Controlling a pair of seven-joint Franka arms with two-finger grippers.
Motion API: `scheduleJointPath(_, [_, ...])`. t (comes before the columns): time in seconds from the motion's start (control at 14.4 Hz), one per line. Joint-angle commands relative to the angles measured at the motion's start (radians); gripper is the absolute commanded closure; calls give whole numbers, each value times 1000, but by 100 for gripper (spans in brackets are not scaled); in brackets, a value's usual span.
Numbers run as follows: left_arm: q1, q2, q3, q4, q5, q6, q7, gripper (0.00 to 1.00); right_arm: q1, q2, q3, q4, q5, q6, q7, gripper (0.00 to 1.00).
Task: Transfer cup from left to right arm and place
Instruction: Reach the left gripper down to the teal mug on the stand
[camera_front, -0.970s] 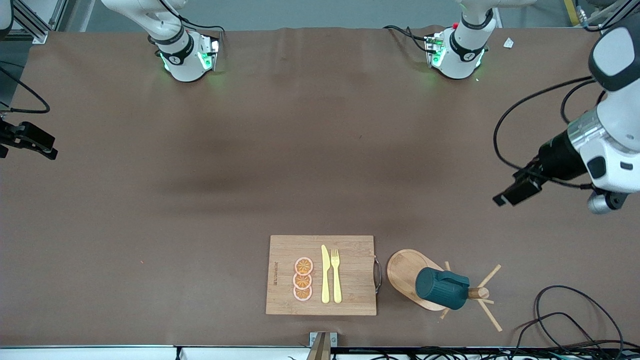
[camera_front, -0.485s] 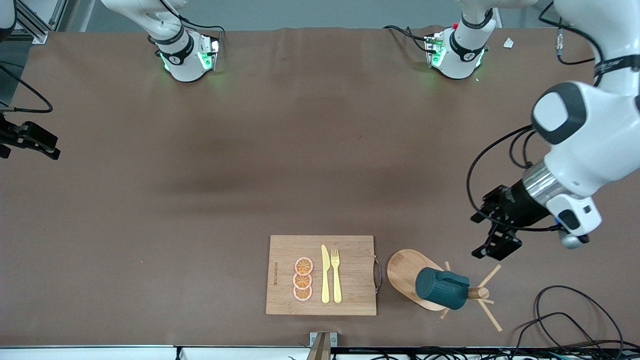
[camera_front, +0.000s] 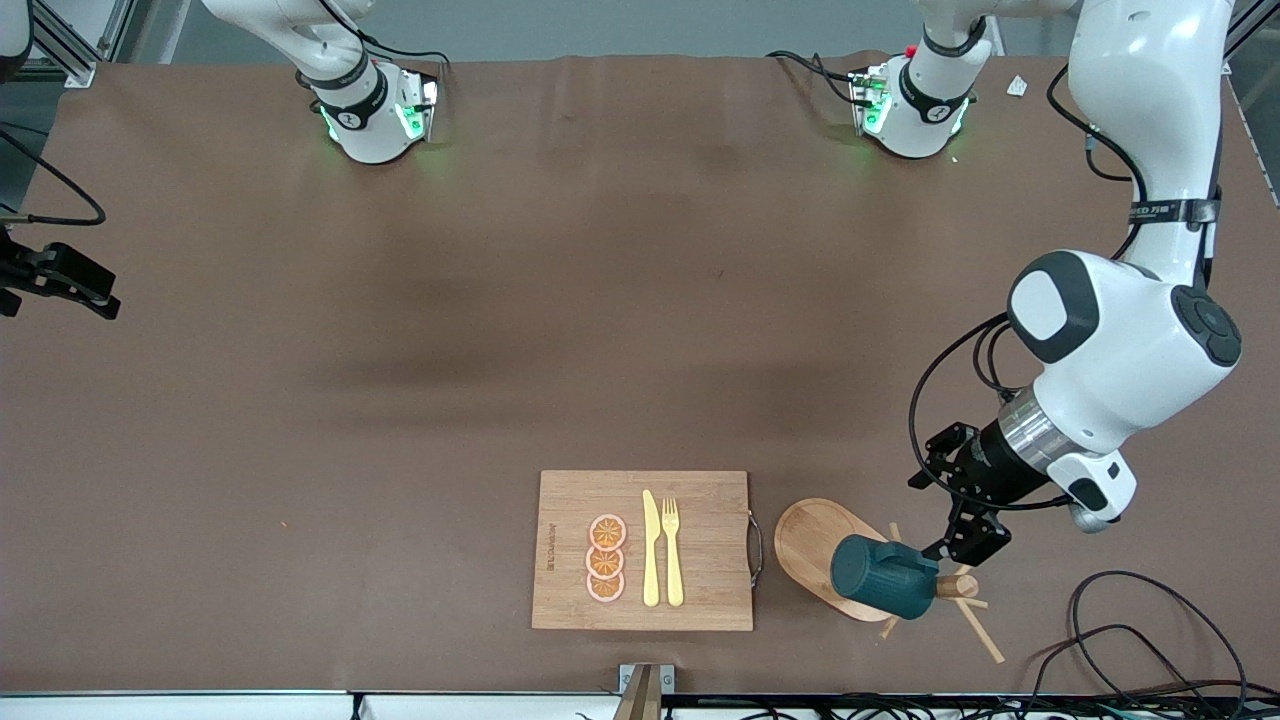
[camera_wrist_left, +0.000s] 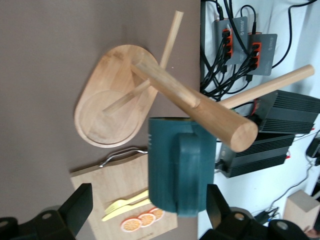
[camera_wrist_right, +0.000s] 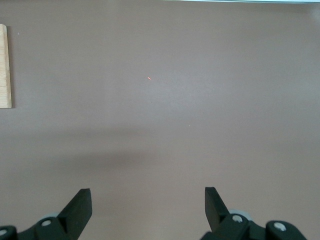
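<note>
Now the brown tabletop carries, along the edge nearest the front camera, a bamboo cutting board and, beside it toward the left arm's end, a wooden peg stand with an oval base. On the board lie a yellow knife, a yellow fork and three orange slices in a row.

Over the last second the left arm has swung in from the table's end and dropped, so the left pincer now hangs just above the stand, close to the cup. The cup, dark teal and ribbed, hangs on its side from one of the stand's pegs, its base turned toward the cutting board. From the left wrist camera the cup sits to the right of the middle of the gap between the two spread fingers, handle facing the lens, with the thick peg crossing just over it. The fingers are released and wide, touching nothing yet.

That suggests the approach is nearly finished and the grasp comes next; lifting will probably mean sliding the cup off along the peg.

The right pincer waits at the right arm's end of the table, spread wide over bare tabletop and holding nothing.
</note>
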Motion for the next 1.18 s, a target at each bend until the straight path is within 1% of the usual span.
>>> scheduleJointPath(0.0, [-11, 32, 1, 46, -18, 22, -15, 0, 7, -2, 0, 8, -19, -11, -7, 0])
scheduleJointPath(0.21, [-19, 71, 1, 66, -18, 76, -8, 0, 3, 4, 0, 3, -17, -10, -7, 0])
scheduleJointPath(0.42, [-40, 127, 2, 133, -15, 84, -5, 0, 1, 5, -1, 5, -5, -10, -28, 0])
scheduleJointPath(0.55, [-48, 146, 1, 158, -15, 84, -6, 0, 3, 5, -1, 3, -5, -11, -28, 0])
scheduleJointPath(0.76, [-56, 158, 2, 160, -13, 97, 11, 0, 1, 5, -1, 3, -3, -10, -30, 0])
scheduleJointPath(1.11, [-62, 194, 2, 160, -13, 173, 35, 0, -3, 5, -1, 3, -2, -10, -31, 0])
